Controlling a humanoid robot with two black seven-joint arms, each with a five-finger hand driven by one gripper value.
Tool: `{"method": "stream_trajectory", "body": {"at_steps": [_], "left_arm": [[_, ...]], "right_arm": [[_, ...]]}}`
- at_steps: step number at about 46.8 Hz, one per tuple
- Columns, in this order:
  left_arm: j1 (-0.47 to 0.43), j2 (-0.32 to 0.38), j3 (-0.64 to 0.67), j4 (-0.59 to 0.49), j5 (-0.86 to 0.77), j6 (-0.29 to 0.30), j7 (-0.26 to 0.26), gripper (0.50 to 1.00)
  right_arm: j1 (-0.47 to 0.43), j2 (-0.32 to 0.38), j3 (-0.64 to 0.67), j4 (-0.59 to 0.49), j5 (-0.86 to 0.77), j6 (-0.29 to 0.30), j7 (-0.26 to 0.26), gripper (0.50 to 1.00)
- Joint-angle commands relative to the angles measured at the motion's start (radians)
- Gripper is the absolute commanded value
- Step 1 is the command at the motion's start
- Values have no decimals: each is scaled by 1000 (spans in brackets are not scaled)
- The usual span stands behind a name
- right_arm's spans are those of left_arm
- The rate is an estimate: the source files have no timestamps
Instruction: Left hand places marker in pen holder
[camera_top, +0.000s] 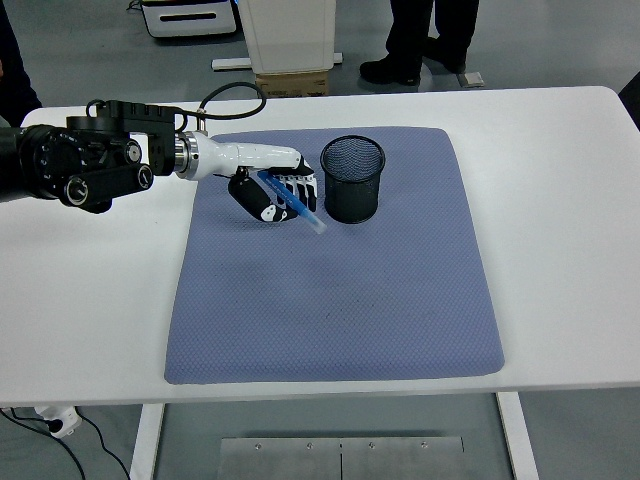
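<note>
One hand: left hand (275, 192) grips blue marker (293, 204), tilted.
Pen holder (352, 180): black mesh, at 3 o'clock of hand, on blue mat (340, 290).

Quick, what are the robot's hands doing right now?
Left hand: fingers closed around the blue marker, beside the pen holder.
Right hand: not in view.

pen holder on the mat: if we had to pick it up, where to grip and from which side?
Grip the pen holder around its mesh wall, about mid-height, probably from its right. It is an upright round cup with an open top, so fingers can wrap its sides. The left hand, holding the marker, crowds its left side; the right side and the purple mat there show nothing in the way.
</note>
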Motion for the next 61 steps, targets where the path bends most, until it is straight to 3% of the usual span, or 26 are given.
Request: {"method": "stream_trajectory", "body": {"at_steps": [1,46,61], "left_arm": [[-13,2,0,0,0,-10,0,500],[-28,-25,-126,3,-171,-36,3,500],[67,-81,-251,49,-195,-34,13,500]], "right_arm": [[0,0,-2,0,0,0,-1,1000],[0,0,0,0,0,0,-1,1000],[0,0,0,0,0,0,0,1000]]}}
